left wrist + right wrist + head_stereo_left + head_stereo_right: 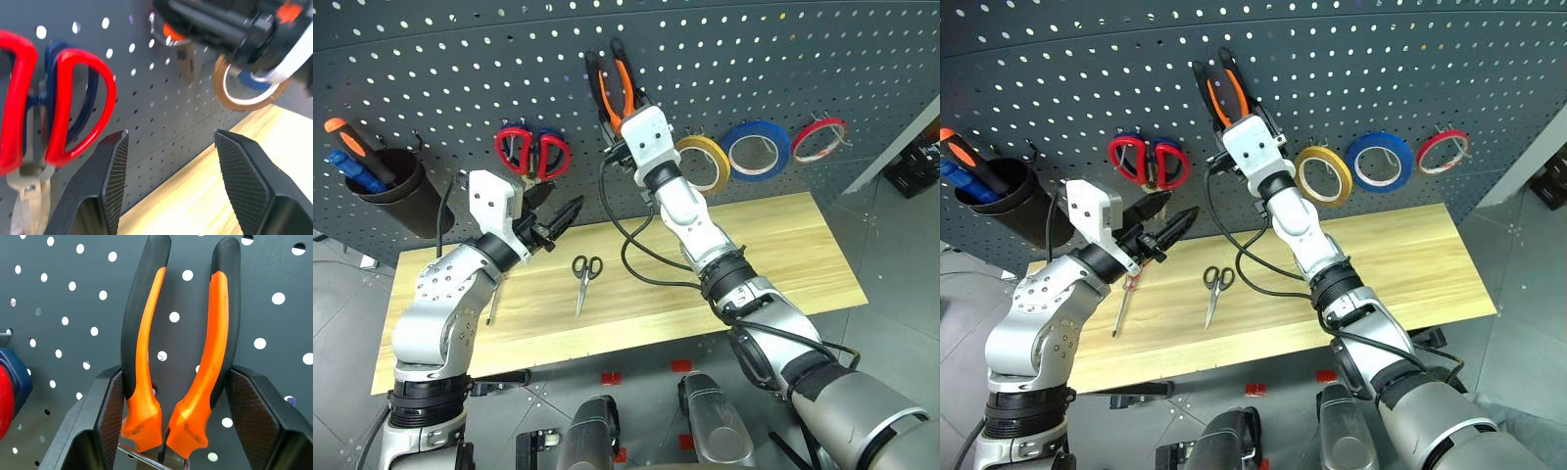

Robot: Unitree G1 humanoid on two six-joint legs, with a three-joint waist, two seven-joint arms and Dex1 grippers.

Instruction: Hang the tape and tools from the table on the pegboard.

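Right fingers (166,421) open around pliers (181,347) against pegboard (73,264); no writing legible

Head pair looking down at pegboard (431,59) (shared), wrist views close

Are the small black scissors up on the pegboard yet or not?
Not yet. The black-handled scissors lie flat on the table, blades closed, below the pegboard, with neither gripper touching them.

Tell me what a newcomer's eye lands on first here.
The orange-and-black pliers stand handles-up against the dark pegboard, between the right gripper's fingers. Along the board hang red-handled scissors and yellowish, blue and red tape rolls. On the wooden table lie small black scissors, near the open, empty left gripper.
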